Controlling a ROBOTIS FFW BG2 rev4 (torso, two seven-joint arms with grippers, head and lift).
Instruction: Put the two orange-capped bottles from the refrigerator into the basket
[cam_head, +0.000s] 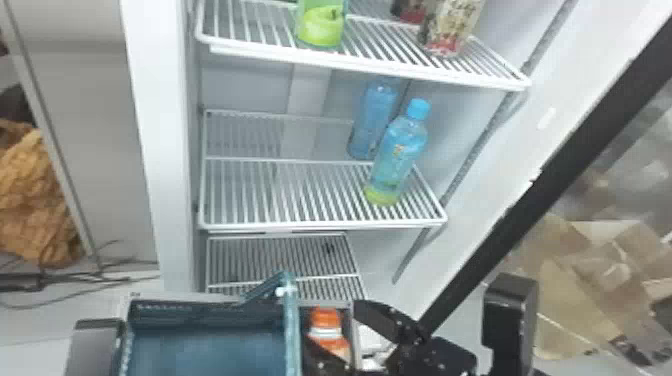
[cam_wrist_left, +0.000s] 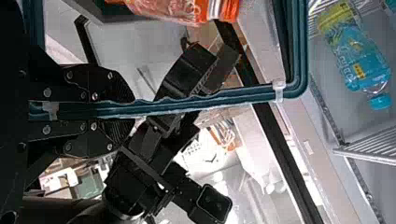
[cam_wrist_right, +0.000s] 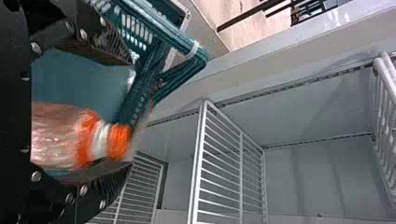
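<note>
Orange-capped bottle sat at 6 o'clock in the head view, cap up, just beside the raised teal bar of the basket, which lay toward 7 o'clock. Right gripper was spread around the bottle, with a gap on the finger nearer 12 o'clock in its wrist view and the finger nearer 6 o'clock right against it or nearly so, so it looked let go, not squeezed. Left gripper was clenched on the teal bar. Likely step: drop-off of 1 bottle; couldn't tell if the other of the 2 was already in. Main risk: bottle tipping, because nothing seemed to pin it from both sides and the bar stood close by; a lean toward 9 o'clock in the head view could have caught the cap on the bar. 2nd risk: the near finger dragging the bottle along if the right arm pulled out sideways; opening a bit more and backing off straight would likely have avoided that. 3rd: basket swinging or tilting, since the left grip was on the thin bar and any bump or added weight could have turned it. Refrigerator door frame ran toward 4 o'clock, so a wide exit might have scraped it. The front blue-capped bottle, at 2 o'clock, was well apart, low risk, wrong item anyway.
</note>
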